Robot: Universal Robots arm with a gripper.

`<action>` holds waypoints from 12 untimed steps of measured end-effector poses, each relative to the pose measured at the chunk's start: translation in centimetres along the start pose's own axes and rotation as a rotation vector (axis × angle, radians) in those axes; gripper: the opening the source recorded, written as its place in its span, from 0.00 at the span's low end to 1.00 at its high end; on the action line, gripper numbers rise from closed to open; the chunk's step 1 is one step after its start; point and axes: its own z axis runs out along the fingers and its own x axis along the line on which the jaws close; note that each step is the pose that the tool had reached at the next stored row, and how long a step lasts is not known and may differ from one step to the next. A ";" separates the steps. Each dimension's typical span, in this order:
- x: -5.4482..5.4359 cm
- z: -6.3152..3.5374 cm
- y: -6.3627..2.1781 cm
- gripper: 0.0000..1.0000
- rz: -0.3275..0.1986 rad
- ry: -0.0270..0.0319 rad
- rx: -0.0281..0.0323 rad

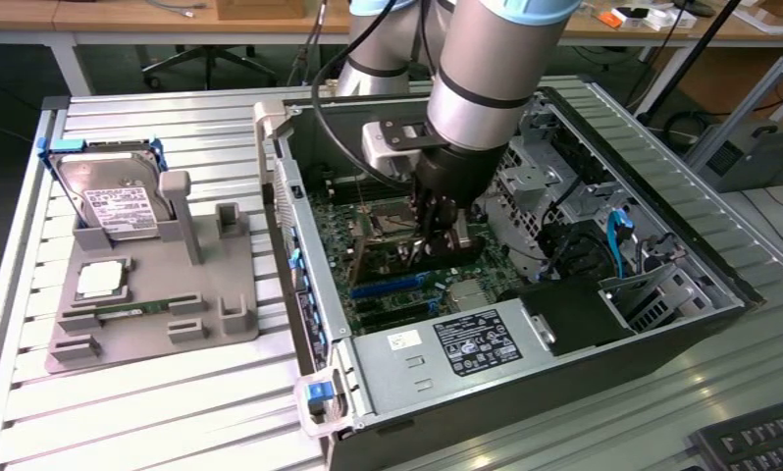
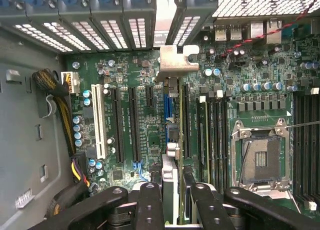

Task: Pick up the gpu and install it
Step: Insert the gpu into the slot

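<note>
PC case [image 1: 300, 235], fingers [image 2: 172, 200] gripping gpu [image 2: 170, 109], seemingly

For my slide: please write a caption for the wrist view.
Gripper holding the gpu edge-on above the motherboard slots.

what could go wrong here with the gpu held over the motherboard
1. The gripper holds the gpu edge-on above the expansion slots; a slight offset could press it beside its slot.
2. Its metal bracket could catch on the rear slot covers.
3. Capacitors and cables crowd nearby.
</note>
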 end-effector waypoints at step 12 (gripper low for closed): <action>0.1 0.17 1.50 0.27 0.000 0.0045 0.0003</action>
